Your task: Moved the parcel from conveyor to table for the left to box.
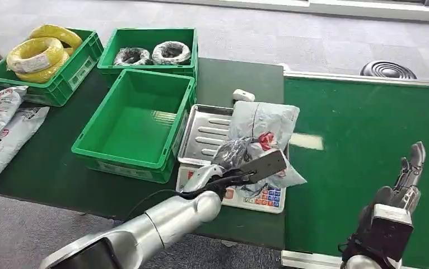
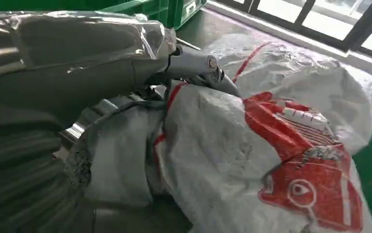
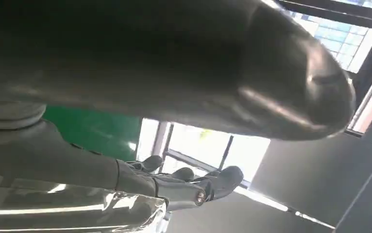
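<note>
**Operator:** One parcel (image 1: 262, 126) is what I'm working with, a crumpled white poly bag with red print. It lies on the steel tray of the scale (image 1: 201, 131), at the table's edge beside the conveyor (image 1: 369, 129). My left hand (image 1: 240, 168) is on its near side; from the left wrist view the fingers (image 2: 198, 65) look curled into the plastic, with a fold bunched against the palm.

**Spotter:** Is it really gripped?

**Operator:** I judge it held, though loosely. The film is slippery and may slide out once I lift.

**Spotter:** And your right hand?

**Operator:** My right hand (image 1: 405, 179) is raised over the near part of the conveyor, fingers spread, holding nothing, well apart from the parcel.

**Spotter:** Where does it go?

**Operator:** The empty green crate (image 1: 136, 120) just beside the scale, toward the table's left. I'd lift the parcel high enough to clear the crate's rim, carry it across slowly, and release over the middle. The risk is the bag's loose end dragging on the tray or catching the rim.
</note>
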{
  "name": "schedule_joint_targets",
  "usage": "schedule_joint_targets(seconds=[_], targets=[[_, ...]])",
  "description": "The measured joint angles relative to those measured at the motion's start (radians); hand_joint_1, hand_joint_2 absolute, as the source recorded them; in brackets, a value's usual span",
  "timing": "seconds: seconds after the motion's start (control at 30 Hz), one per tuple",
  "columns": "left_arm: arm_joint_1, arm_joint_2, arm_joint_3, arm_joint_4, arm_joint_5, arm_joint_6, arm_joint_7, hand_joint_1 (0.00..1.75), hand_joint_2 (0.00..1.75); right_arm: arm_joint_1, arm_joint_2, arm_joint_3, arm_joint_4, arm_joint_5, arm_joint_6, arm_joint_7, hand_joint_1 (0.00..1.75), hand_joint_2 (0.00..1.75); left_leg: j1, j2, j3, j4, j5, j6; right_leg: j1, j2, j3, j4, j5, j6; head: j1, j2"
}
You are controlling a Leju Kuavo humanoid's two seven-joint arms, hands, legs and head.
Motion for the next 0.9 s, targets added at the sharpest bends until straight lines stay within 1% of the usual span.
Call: schedule_joint_targets(seconds=[0.17,0.33,0.43,0.5,0.6,0.67,0.9], targets=[[-0.034,0.000,-0.068,0.052,-0.017,0.085,0.007,1.75,1.75,-0.001,0.012,0.011,-0.005,0.001,-0.006,0.009,0.00,0.00,0.000,0.000,0.000,0.000,0.000,0.000,0.000,0.000,0.000,0.000,0.000,0.000,0.000,0.000],[-0.068,-0.001,-0.095,0.097,-0.065,0.161,0.013,1.75,1.75,-0.008,0.022,0.023,-0.007,0.002,-0.005,0.019,0.00,0.00,0.000,0.000,0.000,0.000,0.000,0.000,0.000,0.000,0.000,0.000,0.000,0.000,0.000,0.000],[-0.083,0.000,-0.084,0.121,-0.068,0.205,-0.026,1.75,1.75,-0.017,0.029,0.024,-0.007,0.006,0.002,0.028,0.00,0.00,0.000,0.000,0.000,0.000,0.000,0.000,0.000,0.000,0.000,0.000,0.000,0.000,0.000,0.000],[-0.092,0.000,-0.056,0.132,-0.060,0.250,-0.073,1.75,1.75,-0.020,0.033,0.024,-0.007,0.011,0.002,0.032,0.00,0.00,0.000,0.000,0.000,0.000,0.000,0.000,0.000,0.000,0.000,0.000,0.000,0.000,0.000,0.000],[-0.113,0.003,0.035,0.134,-0.067,0.298,-0.165,1.75,1.75,-0.019,0.037,0.024,-0.007,0.015,-0.001,0.036,0.00,0.00,0.000,0.000,0.000,0.000,0.000,0.000,0.000,0.000,0.000,0.000,0.000,0.000,0.000,0.000],[-0.126,0.015,0.130,0.102,-0.119,0.306,-0.195,1.75,1.75,-0.016,0.038,0.024,-0.007,0.016,-0.003,0.035,0.00,0.00,0.000,0.001,0.000,0.000,0.000,0.000,0.000,0.001,0.000,0.001,0.000,0.000,0.000,0.000],[-0.157,0.087,0.491,-0.093,-0.317,0.277,-0.202,1.75,1.75,0.006,0.041,0.020,-0.006,0.002,0.000,0.035,0.00,0.00,0.000,0.004,0.000,0.000,0.000,0.000,0.001,0.002,-0.001,0.001,0.000,0.000,0.000,0.000]])
